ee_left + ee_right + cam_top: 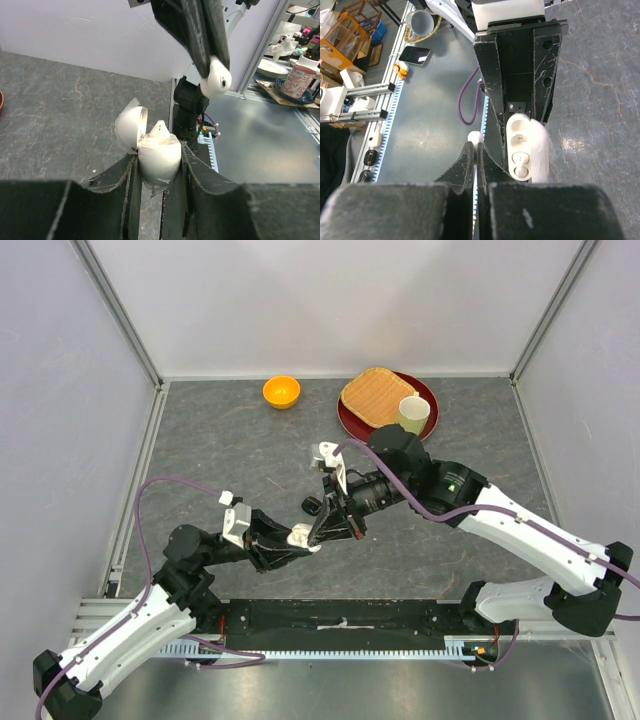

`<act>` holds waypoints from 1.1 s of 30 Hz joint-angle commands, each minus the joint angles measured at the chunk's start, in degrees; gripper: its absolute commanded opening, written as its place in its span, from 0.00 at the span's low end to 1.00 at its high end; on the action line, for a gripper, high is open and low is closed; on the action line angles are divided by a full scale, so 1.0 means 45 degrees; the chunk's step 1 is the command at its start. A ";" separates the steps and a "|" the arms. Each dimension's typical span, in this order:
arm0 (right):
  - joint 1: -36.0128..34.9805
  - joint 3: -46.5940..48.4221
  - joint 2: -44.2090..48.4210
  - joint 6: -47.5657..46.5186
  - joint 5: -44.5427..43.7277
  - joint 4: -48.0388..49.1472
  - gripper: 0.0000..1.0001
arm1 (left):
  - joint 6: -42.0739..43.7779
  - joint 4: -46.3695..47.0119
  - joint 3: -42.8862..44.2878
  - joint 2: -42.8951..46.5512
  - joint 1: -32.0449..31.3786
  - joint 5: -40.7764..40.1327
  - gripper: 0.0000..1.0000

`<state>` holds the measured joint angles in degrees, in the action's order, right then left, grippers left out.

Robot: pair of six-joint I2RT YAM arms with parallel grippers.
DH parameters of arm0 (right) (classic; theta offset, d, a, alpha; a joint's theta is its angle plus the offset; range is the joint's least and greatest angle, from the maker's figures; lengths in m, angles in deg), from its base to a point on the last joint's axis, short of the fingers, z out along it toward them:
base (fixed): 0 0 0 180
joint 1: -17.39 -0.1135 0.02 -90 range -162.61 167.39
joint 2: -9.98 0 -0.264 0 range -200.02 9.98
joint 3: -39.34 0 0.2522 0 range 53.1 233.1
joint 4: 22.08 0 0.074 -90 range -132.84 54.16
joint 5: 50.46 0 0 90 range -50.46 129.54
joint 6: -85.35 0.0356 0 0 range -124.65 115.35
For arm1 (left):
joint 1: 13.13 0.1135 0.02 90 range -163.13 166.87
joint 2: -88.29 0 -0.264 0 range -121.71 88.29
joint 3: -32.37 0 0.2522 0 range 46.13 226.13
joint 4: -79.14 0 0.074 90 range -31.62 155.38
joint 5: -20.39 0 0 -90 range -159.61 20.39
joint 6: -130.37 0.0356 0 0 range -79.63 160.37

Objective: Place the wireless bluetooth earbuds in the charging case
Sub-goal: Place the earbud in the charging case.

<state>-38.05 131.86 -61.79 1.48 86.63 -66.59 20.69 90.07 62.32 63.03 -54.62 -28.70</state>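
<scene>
The grey table carries a red plate at its far edge toward the right corner; an orange bowl sits left of it along that same edge; my left hand is clamped on the open white case, held over the table close to the near edge, lid hinged back; my right hand pinches a white earbud tight between its tips, near the case's open top, not touching it.
</scene>
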 commanded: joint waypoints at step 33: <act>-0.0746 -0.0119 -0.1200 0.0044 -0.1168 0.1050 0.00 | -0.0489 0.1076 0.0388 -0.0052 -0.0017 0.0227 0.02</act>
<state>-40.26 132.25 -66.81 0.56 80.14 -65.23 20.19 91.31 62.36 62.90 -54.62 -27.02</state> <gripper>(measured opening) 0.017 0.360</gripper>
